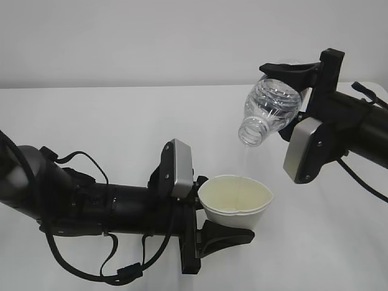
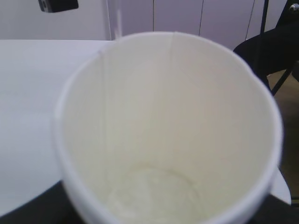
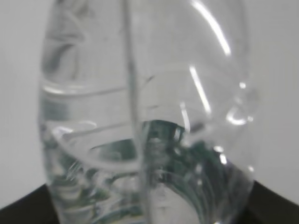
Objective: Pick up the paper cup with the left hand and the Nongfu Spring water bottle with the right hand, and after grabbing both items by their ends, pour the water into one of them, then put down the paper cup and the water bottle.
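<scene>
The left hand's fingers (image 1: 225, 225) are closed part-way around the lower body of the paper cup (image 1: 235, 201), clamping it from either side just right of centre in the lower half of the exterior frame, so the mouth stays upright and open toward the bottle above. The grip sits low, which seems meant to leave the rim clear for pouring; the rim is slightly pinched into an uneven oval. The left wrist view looks straight down into the cup, whose cream inside shows a faint glassy ring at the bottom that may be a little water (image 2: 152, 196), though I cannot be sure. In the upper right, the right hand's fingers (image 1: 296, 91) hold the Nongfu Spring water bottle (image 1: 270, 110) by its base end, part-way closed on it, tipped so the uncapped neck points down and left, above and a little right of the cup. That tilt suits pouring. Both are lifted clear of the white desk (image 1: 91, 121).
</scene>
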You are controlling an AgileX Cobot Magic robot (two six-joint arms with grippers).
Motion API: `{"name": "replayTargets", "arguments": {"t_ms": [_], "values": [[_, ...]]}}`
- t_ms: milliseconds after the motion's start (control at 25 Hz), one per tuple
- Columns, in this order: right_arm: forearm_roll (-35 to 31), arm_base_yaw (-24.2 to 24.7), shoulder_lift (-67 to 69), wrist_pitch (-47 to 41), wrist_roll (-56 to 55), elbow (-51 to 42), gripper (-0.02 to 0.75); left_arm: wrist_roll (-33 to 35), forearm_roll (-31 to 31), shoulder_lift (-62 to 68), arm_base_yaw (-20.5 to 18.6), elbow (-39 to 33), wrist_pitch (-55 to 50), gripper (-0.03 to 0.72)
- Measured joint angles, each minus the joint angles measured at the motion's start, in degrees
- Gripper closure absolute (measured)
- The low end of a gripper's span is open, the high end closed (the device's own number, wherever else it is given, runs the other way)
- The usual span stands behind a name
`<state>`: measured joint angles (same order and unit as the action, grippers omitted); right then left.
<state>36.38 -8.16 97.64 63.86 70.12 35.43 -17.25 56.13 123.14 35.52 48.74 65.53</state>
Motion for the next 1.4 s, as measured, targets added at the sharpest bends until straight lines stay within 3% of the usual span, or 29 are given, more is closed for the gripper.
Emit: {"name": "replayTargets", "arguments": {"t_ms": [1400], "values": [[-0.1,0.0,0.0,0.1,1.1,0.0,0.262,0.0,-0.8,0.0,0.0,0.0,0.0,0.258]]}}
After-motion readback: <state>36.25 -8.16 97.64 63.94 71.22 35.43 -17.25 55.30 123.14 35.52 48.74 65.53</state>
